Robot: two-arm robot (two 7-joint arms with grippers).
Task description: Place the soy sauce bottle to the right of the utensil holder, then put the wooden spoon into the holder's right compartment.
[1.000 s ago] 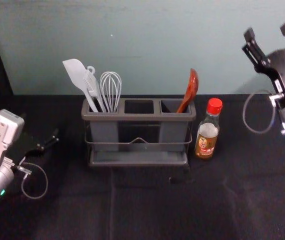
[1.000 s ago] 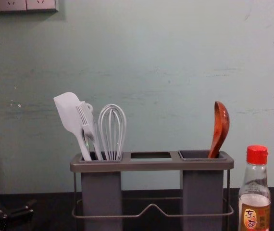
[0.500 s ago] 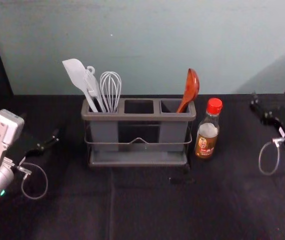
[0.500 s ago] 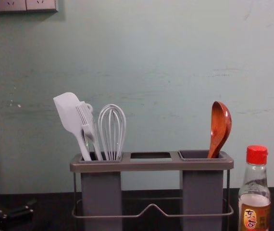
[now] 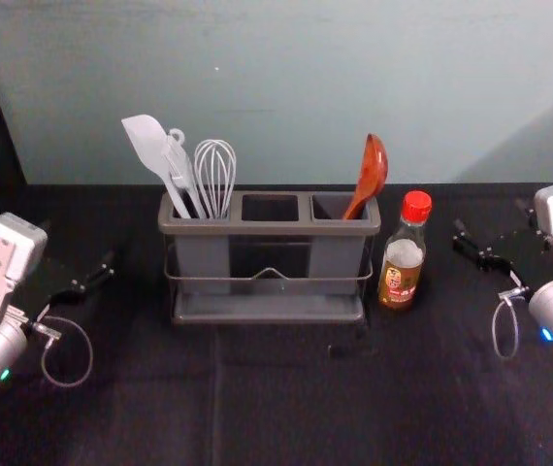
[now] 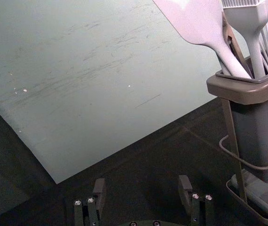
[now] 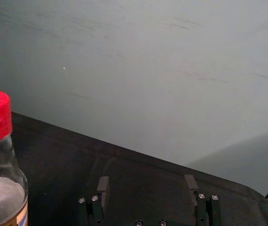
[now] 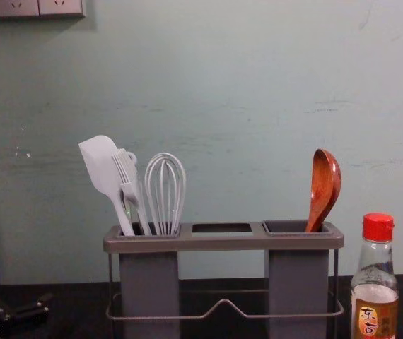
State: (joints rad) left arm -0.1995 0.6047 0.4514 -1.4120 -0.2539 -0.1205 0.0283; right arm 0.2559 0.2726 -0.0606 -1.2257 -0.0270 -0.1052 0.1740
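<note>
Bottle (image 5: 403,257) left of wide right end effector (image 5: 491,216) — left end effector (image 5: 78,245), wide, left of holder (image 5: 270,229).

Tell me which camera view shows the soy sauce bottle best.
The head view: the soy sauce bottle stands whole there, red cap to base. The chest view shows the label closer but cuts off the base. The right wrist view catches part of its cap and upper body.
</note>
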